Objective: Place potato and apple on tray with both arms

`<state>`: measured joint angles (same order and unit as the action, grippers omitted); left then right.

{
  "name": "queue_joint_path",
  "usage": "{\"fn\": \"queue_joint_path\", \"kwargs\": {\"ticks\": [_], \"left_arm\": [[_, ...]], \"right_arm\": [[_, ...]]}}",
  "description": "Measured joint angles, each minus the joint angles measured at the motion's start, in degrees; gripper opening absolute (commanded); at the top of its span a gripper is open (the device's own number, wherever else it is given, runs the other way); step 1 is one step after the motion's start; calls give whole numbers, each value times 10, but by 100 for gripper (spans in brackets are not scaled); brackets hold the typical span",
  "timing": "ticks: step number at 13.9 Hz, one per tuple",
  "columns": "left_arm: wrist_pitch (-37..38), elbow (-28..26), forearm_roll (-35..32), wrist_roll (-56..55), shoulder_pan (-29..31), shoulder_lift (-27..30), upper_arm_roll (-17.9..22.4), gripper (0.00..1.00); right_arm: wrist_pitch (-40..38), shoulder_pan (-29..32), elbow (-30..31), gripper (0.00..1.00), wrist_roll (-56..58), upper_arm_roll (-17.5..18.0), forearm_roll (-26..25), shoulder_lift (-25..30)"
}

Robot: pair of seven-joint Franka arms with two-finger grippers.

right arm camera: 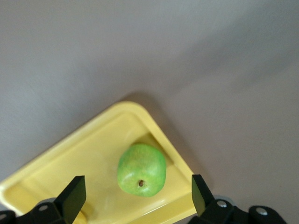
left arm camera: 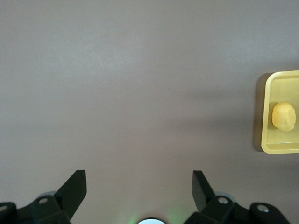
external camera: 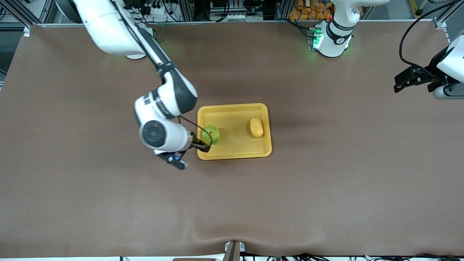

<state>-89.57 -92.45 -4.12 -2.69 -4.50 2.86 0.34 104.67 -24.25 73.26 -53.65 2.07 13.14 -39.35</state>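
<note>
Front view: potato (external camera: 256,127) lengthwise toward bases.

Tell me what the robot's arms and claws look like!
Both arms are white with dark grey joints. A thin black cable runs along the right arm. Its claw is black, and so is the left claw. The left arm's base glows green.
</note>
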Motion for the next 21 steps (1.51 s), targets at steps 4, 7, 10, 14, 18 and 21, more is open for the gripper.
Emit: {"fn": "queue_joint_path", "kwargs": {"ticks": [4,7,10,14,18,21], "left_arm": [[0,8,1,0,-2,0,-1,100],[1,13,10,0,-2,0,-2,100],[3,19,20,0,-1,0,-1,100],[8,22,20,0,-1,0,-1,100],[9,22,20,0,-1,0,-1,100],[10,22,20,0,0,0,-1,100]], "right_arm": [[-36,33,-36,100,3,-4,0,1],[-77,64,-65,100,4,-8,0,1],[-103,97,-86,100,11,-8,0,1],[-110,112,-98,100,12,-14,-2,10],[-112,113,-99,100,15,-45,-4,33],[-136,134,-99,100,43,-58,-4,56]]}}
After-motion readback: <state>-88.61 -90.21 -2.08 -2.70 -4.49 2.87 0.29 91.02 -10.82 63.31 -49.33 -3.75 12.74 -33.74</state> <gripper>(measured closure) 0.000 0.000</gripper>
